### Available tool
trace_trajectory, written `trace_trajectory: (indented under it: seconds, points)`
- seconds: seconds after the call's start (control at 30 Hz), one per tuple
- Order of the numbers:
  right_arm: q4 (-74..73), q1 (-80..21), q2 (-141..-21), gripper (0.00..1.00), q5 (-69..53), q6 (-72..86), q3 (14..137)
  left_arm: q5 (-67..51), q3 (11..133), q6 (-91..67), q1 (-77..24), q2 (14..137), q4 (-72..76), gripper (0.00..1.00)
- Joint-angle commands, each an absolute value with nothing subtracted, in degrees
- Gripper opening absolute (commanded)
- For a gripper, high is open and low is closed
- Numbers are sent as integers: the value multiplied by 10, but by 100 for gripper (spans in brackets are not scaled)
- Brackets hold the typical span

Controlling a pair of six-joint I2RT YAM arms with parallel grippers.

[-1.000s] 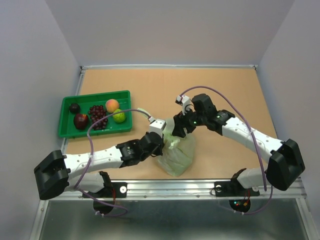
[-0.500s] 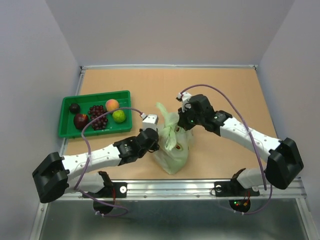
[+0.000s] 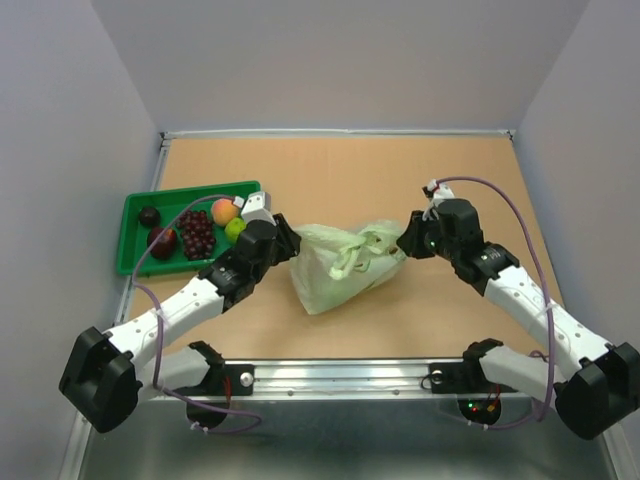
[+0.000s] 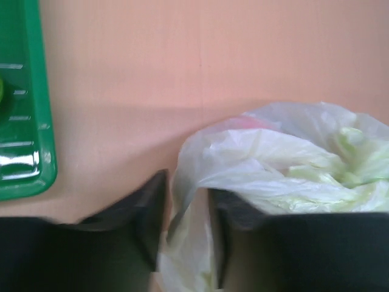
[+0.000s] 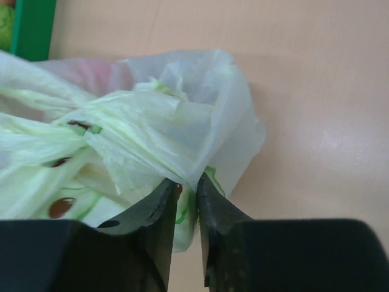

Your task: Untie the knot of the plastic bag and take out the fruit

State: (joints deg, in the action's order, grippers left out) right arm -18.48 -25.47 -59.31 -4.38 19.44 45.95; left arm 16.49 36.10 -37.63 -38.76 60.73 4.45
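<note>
Status: plastic bag [image 3: 335,272] lies mid-desk, toward the near edge, stretched between both claws. Left gripper [image 3: 287,243] opening at its left end. Right gripper [image 3: 404,240] clenched on its right end. Green tray [image 3: 133,240] sits at the left edge.

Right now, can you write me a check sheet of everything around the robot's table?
Surface: tan table, flat, no spills seen.
Job's things: plastic bag stretched between both pincers; knot tied; fruit only a reddish blur through the film.
Clutter: green tray at the left, holding grapes, a peach, a red apple and two more pieces.
Grippers: left pincer opening at the bag's left end; right pincer shut on its right end.
Cables: a purple cable loops over each arm, neither touching the bag.
Surroundings: pale walls; metal rail at the near edge.
</note>
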Motion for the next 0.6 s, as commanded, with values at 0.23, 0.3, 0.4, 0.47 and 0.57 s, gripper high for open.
trace_trajectory:
  seconds: [0.23, 0.3, 0.4, 0.47, 0.57]
  points:
    - [-305, -287, -592, 93, -93, 66, 597, 113, 481, -301, -465, 539, 18, 88]
    - [-322, -294, -631, 92, -98, 53, 624, 161, 508, -323, -497, 557, -19, 88]
    - [-332, -321, -673, 89, -98, 37, 644, 225, 572, -348, -558, 612, -89, 88]
    - [-332, -347, -699, 87, -89, 27, 641, 261, 604, -379, -588, 655, -127, 87]
    - [-332, -371, -732, 81, -82, 21, 635, 277, 613, -409, -607, 705, -141, 85]
